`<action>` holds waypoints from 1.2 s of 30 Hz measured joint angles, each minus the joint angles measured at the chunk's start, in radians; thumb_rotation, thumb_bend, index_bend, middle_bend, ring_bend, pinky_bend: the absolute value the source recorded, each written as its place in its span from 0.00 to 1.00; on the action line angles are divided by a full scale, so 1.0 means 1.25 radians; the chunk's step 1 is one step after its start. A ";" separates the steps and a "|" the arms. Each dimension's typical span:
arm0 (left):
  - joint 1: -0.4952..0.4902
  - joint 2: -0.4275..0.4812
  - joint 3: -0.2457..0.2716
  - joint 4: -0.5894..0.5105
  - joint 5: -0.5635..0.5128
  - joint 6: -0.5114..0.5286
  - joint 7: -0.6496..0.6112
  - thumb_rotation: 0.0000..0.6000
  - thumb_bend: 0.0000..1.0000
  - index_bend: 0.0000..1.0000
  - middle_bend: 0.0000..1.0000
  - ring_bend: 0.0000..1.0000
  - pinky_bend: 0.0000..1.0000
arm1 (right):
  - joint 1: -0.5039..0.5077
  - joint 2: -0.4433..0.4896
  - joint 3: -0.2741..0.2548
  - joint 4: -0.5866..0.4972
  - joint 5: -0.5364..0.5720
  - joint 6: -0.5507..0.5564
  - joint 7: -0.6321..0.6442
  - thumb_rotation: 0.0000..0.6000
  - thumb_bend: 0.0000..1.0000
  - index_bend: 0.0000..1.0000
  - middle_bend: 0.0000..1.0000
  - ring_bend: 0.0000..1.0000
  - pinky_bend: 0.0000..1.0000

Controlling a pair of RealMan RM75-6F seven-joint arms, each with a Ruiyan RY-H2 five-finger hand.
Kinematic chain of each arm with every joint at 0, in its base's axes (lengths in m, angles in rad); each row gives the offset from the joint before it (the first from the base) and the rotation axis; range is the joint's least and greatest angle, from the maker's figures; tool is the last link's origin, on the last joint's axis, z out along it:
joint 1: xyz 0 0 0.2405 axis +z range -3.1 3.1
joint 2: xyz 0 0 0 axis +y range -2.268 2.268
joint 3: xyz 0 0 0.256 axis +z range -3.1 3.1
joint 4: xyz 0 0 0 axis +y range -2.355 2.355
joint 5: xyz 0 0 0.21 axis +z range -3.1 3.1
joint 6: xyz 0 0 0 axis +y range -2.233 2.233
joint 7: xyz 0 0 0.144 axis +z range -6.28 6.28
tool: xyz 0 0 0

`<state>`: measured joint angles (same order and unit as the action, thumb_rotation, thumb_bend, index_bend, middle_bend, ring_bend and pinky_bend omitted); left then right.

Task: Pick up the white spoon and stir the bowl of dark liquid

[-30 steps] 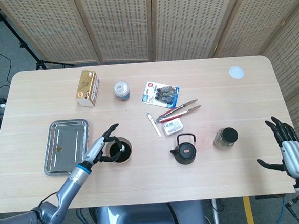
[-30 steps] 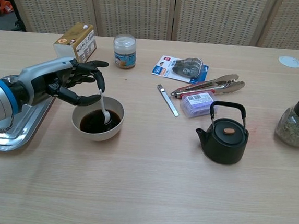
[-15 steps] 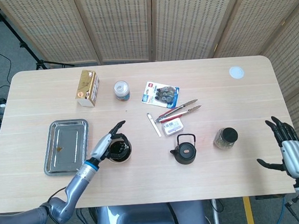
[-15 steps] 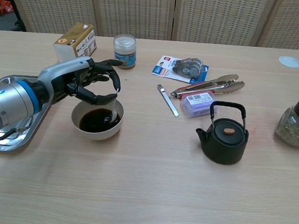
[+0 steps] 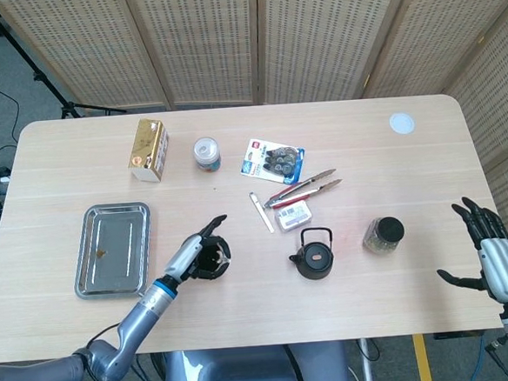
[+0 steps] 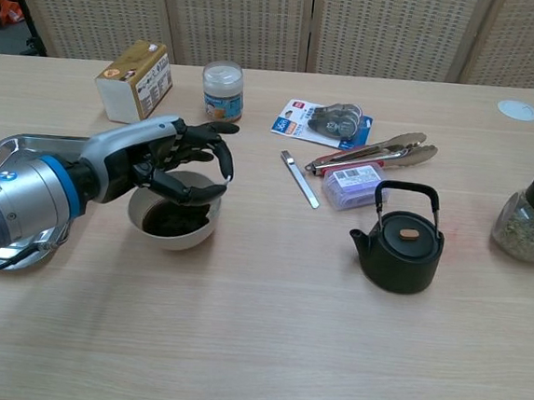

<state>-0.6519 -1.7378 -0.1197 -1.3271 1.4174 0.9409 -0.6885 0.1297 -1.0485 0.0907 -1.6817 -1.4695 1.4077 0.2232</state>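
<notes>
The white bowl (image 6: 171,229) of dark liquid stands left of centre, beside the tray. My left hand (image 6: 181,166) hovers right over it, its fingers curled down and covering most of the bowl. It pinches the white spoon (image 6: 224,177), of which only a sliver of handle shows at the fingertips; the spoon's end is hidden under the hand. From the head view the left hand (image 5: 202,256) hides nearly all of the bowl (image 5: 214,265). Off the table's right edge my right hand (image 5: 494,256) hangs open, fingers spread, holding nothing.
A black kettle (image 6: 399,244) stands right of the bowl, with a lidded jar (image 6: 530,223) further right. Behind lie a metal strip (image 6: 301,178), tongs (image 6: 374,153), a small packet (image 6: 351,184) and a blister pack (image 6: 325,121). Steel tray (image 5: 114,248), box (image 6: 135,81) and can (image 6: 221,90) sit left.
My left hand has swept rightward across the bowl with the spoon, from its left rim to over its right side, and now hides the spoon. The right hand has stayed still.
</notes>
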 measured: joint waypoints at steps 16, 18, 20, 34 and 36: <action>0.037 0.055 0.020 -0.006 -0.007 0.010 -0.045 1.00 0.48 0.61 0.00 0.00 0.00 | 0.001 -0.002 -0.001 -0.002 0.000 -0.002 -0.006 1.00 0.00 0.00 0.00 0.00 0.00; 0.038 0.054 0.018 0.005 -0.006 0.014 -0.051 1.00 0.48 0.61 0.00 0.00 0.00 | 0.001 -0.003 -0.001 -0.001 0.000 -0.002 -0.007 1.00 0.00 0.00 0.00 0.00 0.00; 0.038 0.048 0.014 0.018 -0.005 0.018 -0.057 1.00 0.48 0.61 0.00 0.00 0.00 | 0.001 -0.004 -0.001 0.000 0.000 -0.003 -0.008 1.00 0.00 0.00 0.00 0.00 0.00; 0.005 -0.025 -0.004 0.096 0.016 0.019 -0.080 1.00 0.48 0.61 0.00 0.00 0.00 | 0.002 -0.004 0.001 0.004 0.003 -0.003 -0.003 1.00 0.00 0.00 0.00 0.00 0.00; 0.004 -0.029 -0.002 0.094 0.018 0.019 -0.079 1.00 0.48 0.61 0.00 0.00 0.00 | 0.002 -0.004 0.002 0.004 0.004 -0.003 -0.001 1.00 0.00 0.00 0.00 0.00 0.00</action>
<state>-0.6475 -1.7742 -0.1225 -1.2098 1.4394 0.9644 -0.7869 0.1326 -1.0531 0.0929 -1.6762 -1.4642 1.4039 0.2214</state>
